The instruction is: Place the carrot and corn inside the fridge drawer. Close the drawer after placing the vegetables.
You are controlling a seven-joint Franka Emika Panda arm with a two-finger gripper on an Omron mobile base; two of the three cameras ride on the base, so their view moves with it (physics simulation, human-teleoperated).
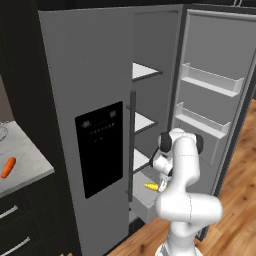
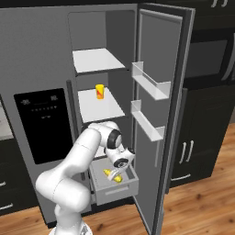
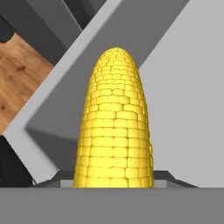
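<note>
My gripper [image 2: 115,173] is shut on the yellow corn [image 2: 112,176], holding it low over the pulled-out light grey fridge drawer [image 2: 114,193]. In the hand view the corn [image 3: 114,127] points away from the hand, with the drawer's grey floor and wall [image 3: 183,87] behind it. From the left base view, the corn [image 1: 151,186] pokes out left of the hand above the drawer [image 1: 145,201]. The orange carrot [image 1: 8,167] lies on the pale counter [image 1: 27,155] far to the left of the fridge.
The right fridge door [image 2: 160,114] stands open, with white door shelves [image 2: 149,82] close beside the arm. A yellow can [image 2: 99,91] stands on a middle fridge shelf. Dark cabinet drawers [image 1: 15,230] sit under the counter. Wooden floor [image 2: 202,202] lies to the right.
</note>
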